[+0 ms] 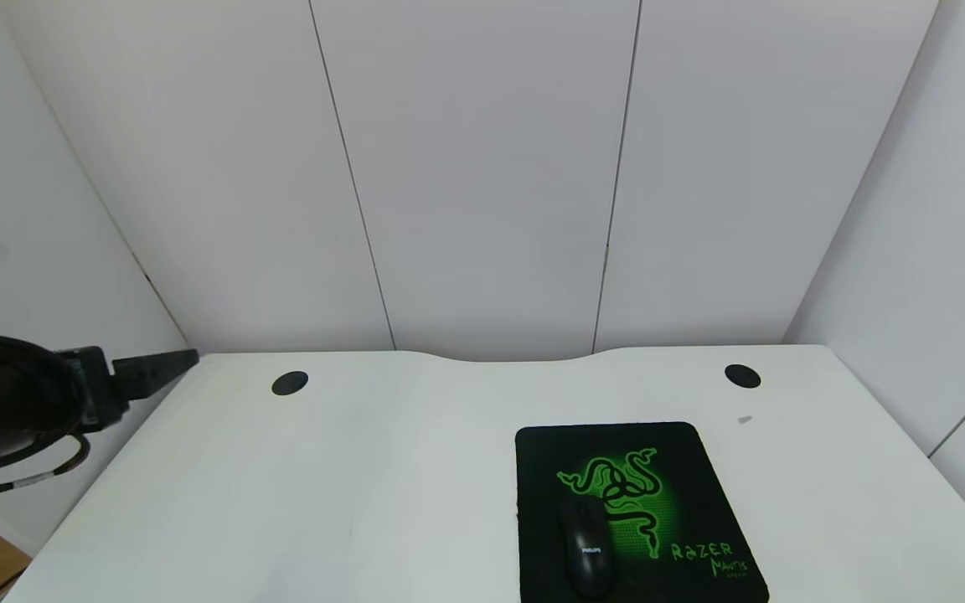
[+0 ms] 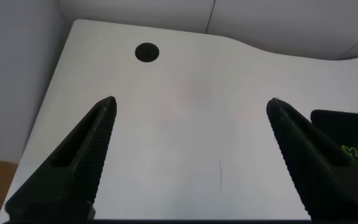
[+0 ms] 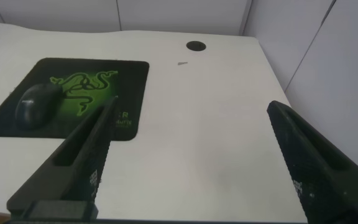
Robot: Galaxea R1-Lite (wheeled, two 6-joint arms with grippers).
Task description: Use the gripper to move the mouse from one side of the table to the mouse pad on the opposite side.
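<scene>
The white counter (image 1: pixel 365 502) carries the black mouse pad (image 1: pixel 700 469) on its right half, and the mouse (image 1: pixel 587 548) already lies on the pad's near-left part, so the move looks done. The left gripper (image 2: pixel 188 109) hangs released and empty over the far-left corner, the mouse well apart from its fingers (image 2: pixel 86 143). The right gripper (image 3: pixel 191 115) is likewise spread, the mouse beyond its fingers (image 3: pixel 86 149). The mouse's long axis runs near to far, its wheel end away from the robot.
</scene>
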